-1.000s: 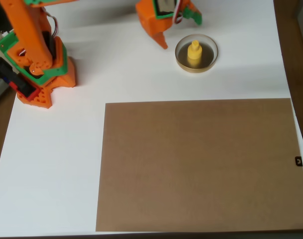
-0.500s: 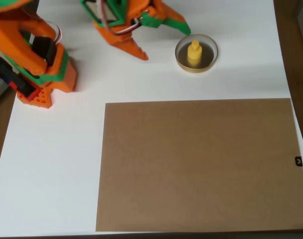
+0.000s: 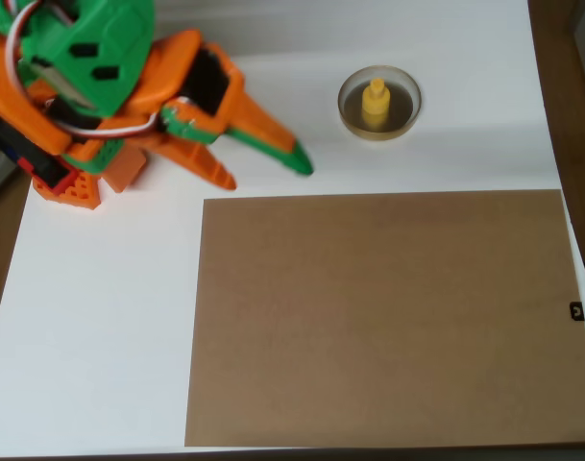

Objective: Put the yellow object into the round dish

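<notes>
In the overhead view the yellow object point(image 3: 375, 103) stands upright inside the round dish point(image 3: 379, 133), which sits on the white table near the back edge. My orange and green gripper point(image 3: 263, 173) is well to the left of the dish, above the white surface. Its two fingers point down-right, spread apart, with nothing between them. One finger has a green tip point(image 3: 299, 159) and the other is orange point(image 3: 215, 173).
A large brown cardboard sheet point(image 3: 383, 317) covers the front right of the white table point(image 3: 100, 317). My arm's orange base point(image 3: 76, 178) stands at the left edge. A wooden floor strip shows along the right side.
My gripper has swung left and toward the front, away from the dish, and now hangs near the arm's base. The yellow object has stayed in the dish.
</notes>
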Controlling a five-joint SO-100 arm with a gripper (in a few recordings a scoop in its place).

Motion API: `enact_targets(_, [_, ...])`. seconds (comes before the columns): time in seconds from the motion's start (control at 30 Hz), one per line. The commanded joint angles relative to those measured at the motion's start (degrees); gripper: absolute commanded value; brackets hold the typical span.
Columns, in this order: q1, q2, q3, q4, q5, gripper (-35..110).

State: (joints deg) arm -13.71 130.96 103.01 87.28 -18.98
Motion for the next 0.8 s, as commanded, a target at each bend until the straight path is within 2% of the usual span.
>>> enact_targets(0.0, [4.48,5.8,3.34,-3.69,0.35,29])
enact_targets(0.43, [20.48,21.62,22.41,-15.73,3.87,27])
enact_targets(0.77, [28.39,24.08,34.19,-24.52,8.7,27])
